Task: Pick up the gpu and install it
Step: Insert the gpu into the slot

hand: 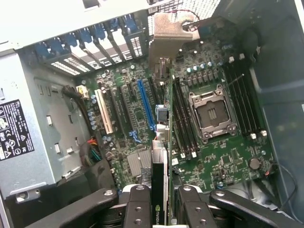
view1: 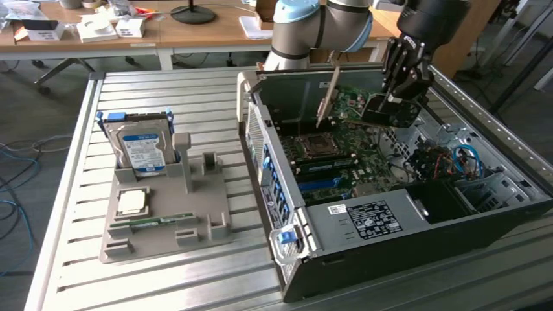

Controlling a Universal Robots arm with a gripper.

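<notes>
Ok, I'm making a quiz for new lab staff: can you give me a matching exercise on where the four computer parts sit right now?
Things:
1. graphics card
2. hard drive
3. processor chip
4. memory stick

Places:
A. standing upright in the grey holder
B. held in the gripper, inside the computer case
C. standing on its long edge in the holder's long narrow slot
D. lying flat in the holder's square recess

Pairs: 1-B, 2-A, 3-D, 4-C.
</notes>
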